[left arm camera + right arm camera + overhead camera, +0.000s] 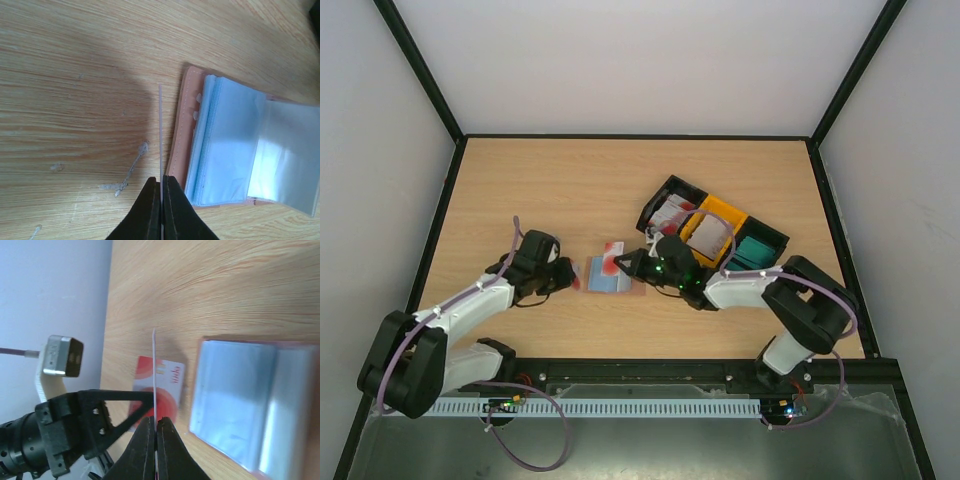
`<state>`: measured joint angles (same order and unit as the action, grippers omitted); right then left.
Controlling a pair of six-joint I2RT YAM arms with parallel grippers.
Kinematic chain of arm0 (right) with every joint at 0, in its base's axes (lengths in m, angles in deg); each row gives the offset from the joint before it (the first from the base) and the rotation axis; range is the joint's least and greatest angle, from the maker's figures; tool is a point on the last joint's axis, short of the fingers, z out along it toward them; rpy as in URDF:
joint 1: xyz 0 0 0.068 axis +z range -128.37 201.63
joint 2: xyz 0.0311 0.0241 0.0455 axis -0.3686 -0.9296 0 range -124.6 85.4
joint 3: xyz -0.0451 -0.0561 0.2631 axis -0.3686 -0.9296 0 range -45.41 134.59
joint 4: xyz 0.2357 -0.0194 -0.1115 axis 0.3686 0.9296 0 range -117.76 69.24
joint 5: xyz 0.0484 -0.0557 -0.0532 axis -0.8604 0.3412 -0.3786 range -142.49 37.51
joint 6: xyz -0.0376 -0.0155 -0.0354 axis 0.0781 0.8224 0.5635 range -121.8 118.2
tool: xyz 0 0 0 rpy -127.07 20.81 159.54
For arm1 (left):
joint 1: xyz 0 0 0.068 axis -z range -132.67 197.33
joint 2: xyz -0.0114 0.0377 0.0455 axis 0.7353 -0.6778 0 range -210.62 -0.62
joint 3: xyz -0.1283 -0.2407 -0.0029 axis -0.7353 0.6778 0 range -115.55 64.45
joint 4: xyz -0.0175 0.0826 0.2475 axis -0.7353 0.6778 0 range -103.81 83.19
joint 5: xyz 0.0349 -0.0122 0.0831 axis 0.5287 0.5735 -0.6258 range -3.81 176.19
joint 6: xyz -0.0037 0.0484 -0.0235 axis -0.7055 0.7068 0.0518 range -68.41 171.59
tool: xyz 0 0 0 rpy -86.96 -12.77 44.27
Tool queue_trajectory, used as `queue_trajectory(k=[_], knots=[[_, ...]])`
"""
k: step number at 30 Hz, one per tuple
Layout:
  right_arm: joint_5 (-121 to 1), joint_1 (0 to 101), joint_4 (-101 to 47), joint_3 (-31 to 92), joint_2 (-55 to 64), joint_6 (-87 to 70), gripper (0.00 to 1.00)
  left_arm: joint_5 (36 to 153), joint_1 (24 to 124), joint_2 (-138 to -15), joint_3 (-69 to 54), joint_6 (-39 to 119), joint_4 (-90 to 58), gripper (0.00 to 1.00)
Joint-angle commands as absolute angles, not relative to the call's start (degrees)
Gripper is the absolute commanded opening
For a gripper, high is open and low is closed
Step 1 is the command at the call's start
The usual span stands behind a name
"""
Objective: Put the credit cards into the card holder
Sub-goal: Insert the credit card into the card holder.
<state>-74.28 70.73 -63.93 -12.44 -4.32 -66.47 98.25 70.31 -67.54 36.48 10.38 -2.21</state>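
Our left jaws are clenched on a credit card (160,130), edge-on, with the open card holder (225,145) lying just beside their tips. Our right jaws pinch a second card (154,375), holder just off their side too. We reckon either card could snag a floppy sleeve (290,150) and shove the loose holder away.

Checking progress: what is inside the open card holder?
The card holder lies open, showing a stack of clear sleeves; no card shows through the top ones. Sleeves underneath are covered, so their contents cannot be seen.
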Motion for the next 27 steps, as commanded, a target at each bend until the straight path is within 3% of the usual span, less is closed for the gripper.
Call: queue_trajectory(k=[1,14,27], knots=[[-75.04,72.27,-64.17,-8.66,-9.24,-65.52,0.02,99.87,70.53,-68.91,35.15,12.65,-2.60,0.03],[-68.19,70.20,-60.76,-14.13,-7.80,-67.69,0.02,100.58,70.45,-71.08,33.21,14.30,-1.67,0.04],[-73.65,69.18,-66.36,-13.82,-11.99,-66.80,0.02,99.90,70.46,-71.71,31.90,14.96,-1.33,0.04]])
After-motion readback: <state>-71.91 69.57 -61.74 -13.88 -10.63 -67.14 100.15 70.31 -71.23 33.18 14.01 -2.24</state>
